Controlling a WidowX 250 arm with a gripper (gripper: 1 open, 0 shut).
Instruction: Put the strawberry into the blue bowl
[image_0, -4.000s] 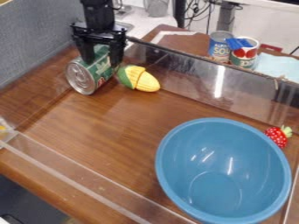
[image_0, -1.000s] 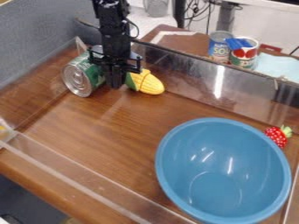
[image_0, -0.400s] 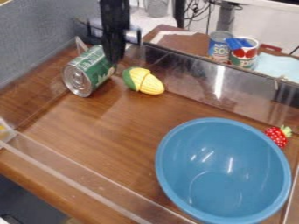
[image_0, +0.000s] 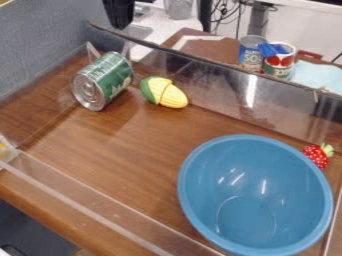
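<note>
The strawberry (image_0: 317, 155), small and red with a green top, lies on the wooden table right against the outer right rim of the blue bowl (image_0: 254, 200). The bowl is wide, light blue and glossy, and stands at the front right with nothing in it. Of my arm only a dark piece (image_0: 119, 10) shows at the top edge, far back left of both. The fingertips are still in view, the gripper is shut, and nothing hangs below it.
A green can (image_0: 103, 80) lies on its side at the back left, with a yellow-green corn toy (image_0: 162, 92) just to its right. Two small cans (image_0: 266, 54) stand behind a clear plastic wall (image_0: 247, 90). A low clear wall (image_0: 80, 195) lines the front.
The arm has risen from between the green can and the corn toy to the top edge of the frame. The can, corn toy, strawberry and bowl stay put.
</note>
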